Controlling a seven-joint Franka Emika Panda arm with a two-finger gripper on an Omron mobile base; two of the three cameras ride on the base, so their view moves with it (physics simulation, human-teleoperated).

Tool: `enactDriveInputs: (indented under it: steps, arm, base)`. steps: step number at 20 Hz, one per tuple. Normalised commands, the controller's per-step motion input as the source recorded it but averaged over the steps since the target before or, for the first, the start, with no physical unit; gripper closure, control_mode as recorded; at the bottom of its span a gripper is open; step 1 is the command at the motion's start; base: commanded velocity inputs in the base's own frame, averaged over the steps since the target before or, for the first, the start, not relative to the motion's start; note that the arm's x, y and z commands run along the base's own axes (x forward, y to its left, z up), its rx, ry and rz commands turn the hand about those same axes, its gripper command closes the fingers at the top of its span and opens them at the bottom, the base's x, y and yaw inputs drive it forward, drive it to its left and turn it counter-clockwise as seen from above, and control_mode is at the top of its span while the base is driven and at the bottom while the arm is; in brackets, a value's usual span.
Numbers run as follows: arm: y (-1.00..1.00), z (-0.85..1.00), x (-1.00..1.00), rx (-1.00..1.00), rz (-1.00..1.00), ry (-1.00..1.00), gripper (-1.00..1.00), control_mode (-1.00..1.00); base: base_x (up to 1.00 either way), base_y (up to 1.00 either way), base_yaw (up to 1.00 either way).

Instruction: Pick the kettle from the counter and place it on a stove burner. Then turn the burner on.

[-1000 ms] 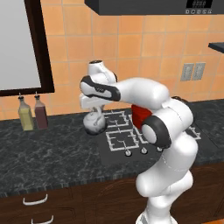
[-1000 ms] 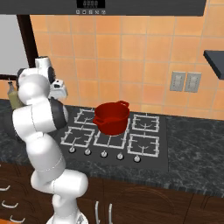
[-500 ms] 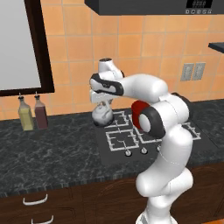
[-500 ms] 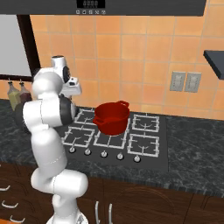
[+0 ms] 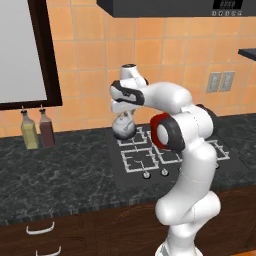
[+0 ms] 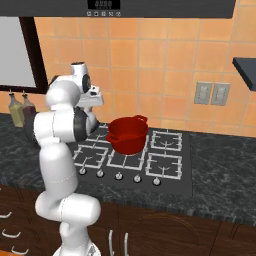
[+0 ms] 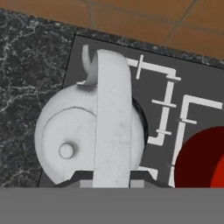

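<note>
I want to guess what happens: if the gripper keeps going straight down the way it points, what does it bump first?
The gripper already holds the kettle. Straight down, the kettle would probably meet the stove burner first.

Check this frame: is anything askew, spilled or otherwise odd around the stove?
Nothing stands out. The kettle hangs from the hand by its handle above the cooktop's rear left edge, not yet set down. The red pot sits upright on the cooktop. Two bottles stand upright on the counter.

Mottled shiny metal kettle (image 7: 74, 144) — glossy marbled stone counter (image 5: 60, 175) — matt black cooktop (image 6: 175, 182).
</note>
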Motion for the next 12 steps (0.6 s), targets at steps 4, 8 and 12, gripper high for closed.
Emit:
enactDriveInputs:
  steps: [4,8,12]
  arm:
    - [-0.11,0.00,0.33,0.00,0.00,-0.01,1.00,-1.00]
    - [-0.13,-0.09,0.09,0.00,-0.03,0.00,1.00,-1.00]
    - [-0.10,-0.26,0.03,0.00,-0.03,0.00,1.00,-1.00]
  base:
    - [0.00,0.00,0.00]
    - [0.00,0.00,0.00]
    - [0.00,0.00,0.00]
